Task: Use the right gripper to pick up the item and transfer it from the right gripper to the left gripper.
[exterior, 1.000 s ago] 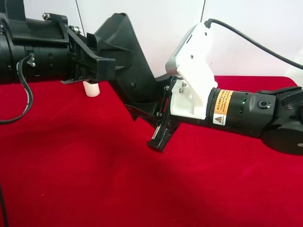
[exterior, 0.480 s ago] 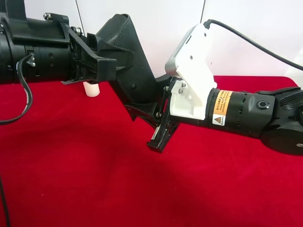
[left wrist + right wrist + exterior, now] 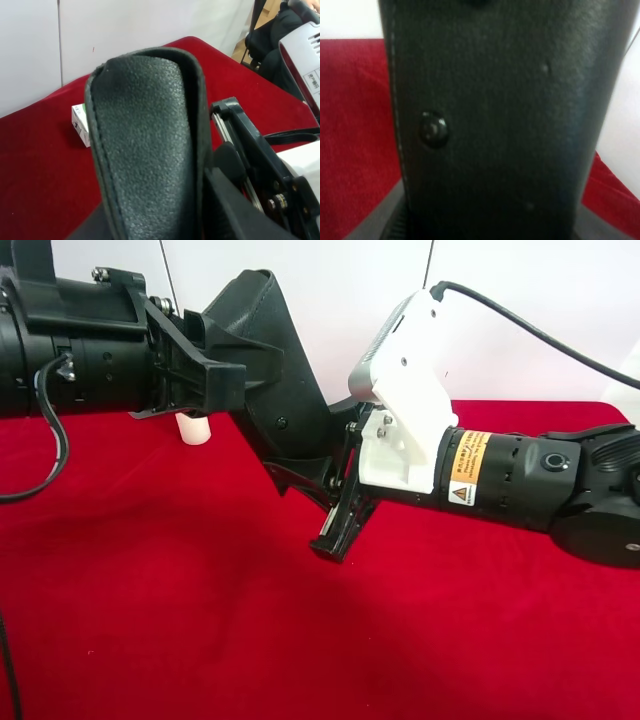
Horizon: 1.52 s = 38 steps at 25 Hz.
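The item, a black leather-like glasses case [image 3: 270, 350], hangs tilted in the air between both arms. The left gripper [image 3: 225, 375], on the all-black arm at the exterior high view's left, is shut on its upper part. The right gripper [image 3: 320, 505], on the white-housed arm at that view's right, grips its lower end. The case fills the right wrist view [image 3: 510, 125], where its snap button [image 3: 433, 130] shows. In the left wrist view the case's rounded end [image 3: 150, 140] stands close up, with the right gripper's fingers [image 3: 240, 130] beside it.
A white cylinder [image 3: 192, 428] stands on the red cloth [image 3: 200, 590] behind the left gripper. A small white carton [image 3: 80, 122] lies on the cloth near the white back wall. The right arm's cable [image 3: 540, 330] runs off to the right.
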Available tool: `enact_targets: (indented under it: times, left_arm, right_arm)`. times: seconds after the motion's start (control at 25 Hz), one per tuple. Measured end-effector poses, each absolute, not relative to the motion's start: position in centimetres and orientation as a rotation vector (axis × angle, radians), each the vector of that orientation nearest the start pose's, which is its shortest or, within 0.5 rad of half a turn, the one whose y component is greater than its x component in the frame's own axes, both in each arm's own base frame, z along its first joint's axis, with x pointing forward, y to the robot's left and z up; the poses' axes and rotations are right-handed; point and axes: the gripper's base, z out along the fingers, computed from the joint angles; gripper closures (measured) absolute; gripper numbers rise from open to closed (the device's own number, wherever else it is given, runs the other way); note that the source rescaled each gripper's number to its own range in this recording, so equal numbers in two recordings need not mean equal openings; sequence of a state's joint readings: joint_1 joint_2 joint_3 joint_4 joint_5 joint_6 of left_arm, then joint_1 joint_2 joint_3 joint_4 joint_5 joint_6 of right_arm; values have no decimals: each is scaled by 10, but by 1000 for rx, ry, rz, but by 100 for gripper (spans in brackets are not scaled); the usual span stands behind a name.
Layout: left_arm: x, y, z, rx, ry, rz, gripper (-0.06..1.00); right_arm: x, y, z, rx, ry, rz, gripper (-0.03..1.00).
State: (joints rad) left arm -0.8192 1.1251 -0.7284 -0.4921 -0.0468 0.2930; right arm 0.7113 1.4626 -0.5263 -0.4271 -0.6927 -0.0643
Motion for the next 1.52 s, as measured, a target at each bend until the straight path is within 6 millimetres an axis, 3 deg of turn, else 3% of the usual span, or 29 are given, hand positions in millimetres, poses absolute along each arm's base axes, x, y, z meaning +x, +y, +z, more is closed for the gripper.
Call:
enact_targets:
  times: [0.88, 0.92, 1.0, 1.04, 1.08, 1.12, 1.24, 1.52]
  left_arm:
    - [170, -179, 315, 563, 1809, -686, 82]
    - [170, -179, 315, 563, 1809, -686, 82]
    - [170, -179, 315, 562, 1803, -683, 84]
    - [171, -178, 316, 558, 1800, -680, 87]
    - [171, -178, 316, 554, 1795, -679, 89]
    - [171, -178, 316, 554, 1795, -679, 90]
    - [171, -178, 316, 553, 1793, -679, 90]
    - [171, -178, 317, 549, 1788, -678, 91]
  right_arm:
    - [193, 199, 216, -1093, 1422, 484, 97]
    - [193, 199, 216, -1086, 1428, 489, 89]
    - [193, 198, 217, -1071, 1436, 495, 55]
    - [194, 198, 217, -1067, 1438, 498, 33]
    - [194, 198, 217, -1061, 1443, 503, 18]
    - [194, 198, 217, -1053, 1452, 512, 10]
    - [194, 198, 216, -1036, 1474, 528, 0]
    - [194, 198, 216, -1022, 1489, 542, -3]
